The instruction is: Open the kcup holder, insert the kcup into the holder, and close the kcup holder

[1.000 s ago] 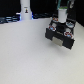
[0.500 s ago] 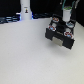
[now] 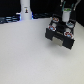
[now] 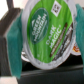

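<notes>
Clearly the kcup (image 4: 46, 31) lid faces the wrist camera.

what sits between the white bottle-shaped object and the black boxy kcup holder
nothing; exterior view shows bare white table from bottle-shaped object to kcup holder

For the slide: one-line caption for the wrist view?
Wrist view: tool fingers clamp a green-lidded kcup, its lid filling the frame above the black kcup holder.

Kcup (image 4: 46, 31) w/ green foil lid fills my wrist view, lid facing cam, tilted, directly over the holder. Black kcup holder (image 3: 61, 33) sits on white table, tray out, pods in slots.
</notes>
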{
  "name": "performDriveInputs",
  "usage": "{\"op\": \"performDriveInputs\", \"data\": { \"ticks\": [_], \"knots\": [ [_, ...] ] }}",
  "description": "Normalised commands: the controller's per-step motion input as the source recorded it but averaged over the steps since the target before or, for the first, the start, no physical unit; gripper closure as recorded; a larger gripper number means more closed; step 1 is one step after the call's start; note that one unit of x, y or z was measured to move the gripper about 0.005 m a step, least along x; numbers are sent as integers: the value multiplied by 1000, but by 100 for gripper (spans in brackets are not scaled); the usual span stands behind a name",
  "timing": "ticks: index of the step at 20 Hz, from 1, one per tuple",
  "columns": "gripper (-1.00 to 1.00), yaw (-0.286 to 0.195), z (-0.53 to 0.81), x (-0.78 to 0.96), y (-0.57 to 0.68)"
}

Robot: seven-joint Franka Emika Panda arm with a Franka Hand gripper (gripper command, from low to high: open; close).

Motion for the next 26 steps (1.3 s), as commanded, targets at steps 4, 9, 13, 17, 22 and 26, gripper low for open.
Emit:
{"op": "performDriveInputs", "data": {
  "ticks": [4, 9, 13, 17, 22, 26],
  "knots": [
    [100, 28, -267, -77, -63],
    [100, 12, -177, -55, -70],
    [100, 7, -199, -11, -40],
    [100, 6, -184, 8, -87],
    [100, 1, -251, 1, -51],
    [100, -1, -197, -43, -69]
  ]
}}
